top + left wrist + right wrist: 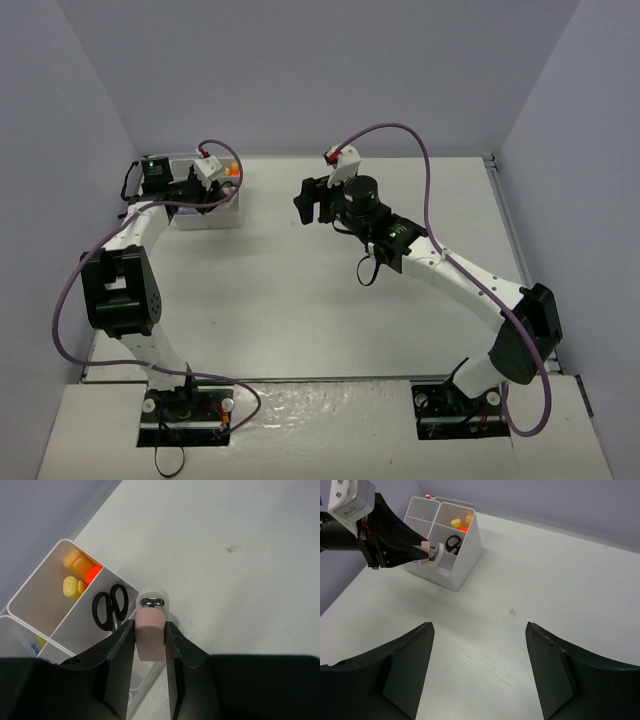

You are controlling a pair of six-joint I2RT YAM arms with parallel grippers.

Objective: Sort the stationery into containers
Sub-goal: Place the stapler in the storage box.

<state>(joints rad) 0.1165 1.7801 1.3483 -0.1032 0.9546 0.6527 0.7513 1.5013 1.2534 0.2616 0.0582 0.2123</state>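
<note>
1. Clamping pink piece (150, 640) tight in left gripper (150, 626), right over organizer tray (40, 592) rim; catching scissors (111, 607) inside via both wrists.
2. Holding right gripper (479, 672) spread wide, grasping nothing, above white bench (545, 580); grey walls (300, 70) around.

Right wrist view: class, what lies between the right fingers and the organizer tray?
Only bare table with one small dark speck separates the right fingers from the organizer tray, in the right wrist view.

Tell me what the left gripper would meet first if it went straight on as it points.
Probably the organizer tray: the left gripper, shut on the pink piece, points at its rim beside the scissors; depth unclear.
</note>
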